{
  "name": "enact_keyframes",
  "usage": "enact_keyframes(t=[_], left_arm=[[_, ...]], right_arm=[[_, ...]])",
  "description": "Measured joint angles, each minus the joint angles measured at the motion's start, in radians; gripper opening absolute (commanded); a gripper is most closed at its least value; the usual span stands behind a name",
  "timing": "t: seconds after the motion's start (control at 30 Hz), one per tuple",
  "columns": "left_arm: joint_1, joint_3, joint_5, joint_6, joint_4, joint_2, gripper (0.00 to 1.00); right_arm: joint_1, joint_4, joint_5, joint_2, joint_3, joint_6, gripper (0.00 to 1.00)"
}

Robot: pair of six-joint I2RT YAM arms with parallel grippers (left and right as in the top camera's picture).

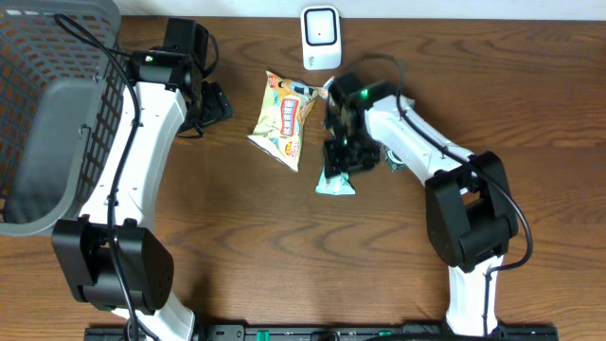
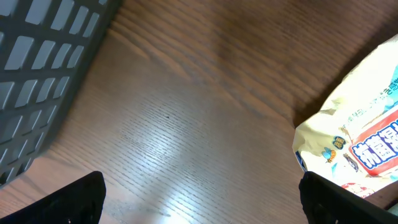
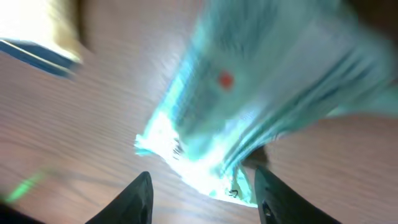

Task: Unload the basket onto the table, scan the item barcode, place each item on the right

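A teal packet (image 1: 335, 182) lies on the wood table, just below my right gripper (image 1: 341, 156). In the right wrist view the packet (image 3: 261, 93) is blurred and fills the upper middle. Its lower edge reaches down between the two dark fingertips, which stand apart without clamping it; the right gripper (image 3: 202, 175) is open. A yellow snack bag (image 1: 282, 118) lies left of it, and its corner shows in the left wrist view (image 2: 360, 124). My left gripper (image 1: 216, 104) is wide open over bare wood (image 2: 202, 199), left of the snack bag. A white barcode scanner (image 1: 321, 38) stands at the back edge.
A large grey basket (image 1: 47, 114) fills the far left of the table, and its wall (image 2: 37, 74) is close to my left gripper. The right arm's link (image 1: 417, 142) runs diagonally to its base at the front right.
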Motion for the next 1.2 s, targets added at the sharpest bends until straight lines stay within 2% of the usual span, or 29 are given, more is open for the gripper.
enact_keyframes(t=[0.1,0.13,0.17,0.43,0.57,0.8,0.9,0.93,1.0,1.1,1.13,1.2], left_arm=[[0.0,0.0,0.0,0.0,0.0,0.0,0.98],[0.0,0.0,0.0,0.0,0.0,0.0,0.97],[0.0,0.0,0.0,0.0,0.0,0.0,0.98],[0.0,0.0,0.0,0.0,0.0,0.0,0.98],[0.0,0.0,0.0,0.0,0.0,0.0,0.98],[0.0,0.0,0.0,0.0,0.0,0.0,0.98],[0.0,0.0,0.0,0.0,0.0,0.0,0.98],[0.0,0.0,0.0,0.0,0.0,0.0,0.98],[0.0,0.0,0.0,0.0,0.0,0.0,0.98],[0.0,0.0,0.0,0.0,0.0,0.0,0.98],[0.0,0.0,0.0,0.0,0.0,0.0,0.97],[0.0,0.0,0.0,0.0,0.0,0.0,0.98]], right_arm=[[-0.021,-0.037,-0.004,0.0,0.082,-0.002,0.56],[-0.033,-0.05,-0.006,0.0,0.107,-0.002,0.66],[-0.051,-0.056,-0.006,0.0,0.125,-0.002,0.7],[-0.157,-0.034,-0.016,0.0,0.062,0.048,0.68],[-0.158,0.103,-0.126,0.006,-0.06,0.058,0.67],[-0.158,0.254,-0.246,0.006,-0.159,0.095,0.61],[-0.158,0.304,-0.284,0.003,-0.203,0.113,0.54],[-0.158,0.333,-0.293,0.0,-0.217,0.117,0.48],[-0.158,0.375,-0.309,-0.003,-0.241,0.126,0.25],[-0.158,0.389,-0.309,-0.003,-0.254,0.141,0.23],[-0.158,0.39,-0.31,-0.003,-0.254,0.143,0.18],[-0.159,0.391,-0.322,-0.003,-0.254,0.148,0.01]])
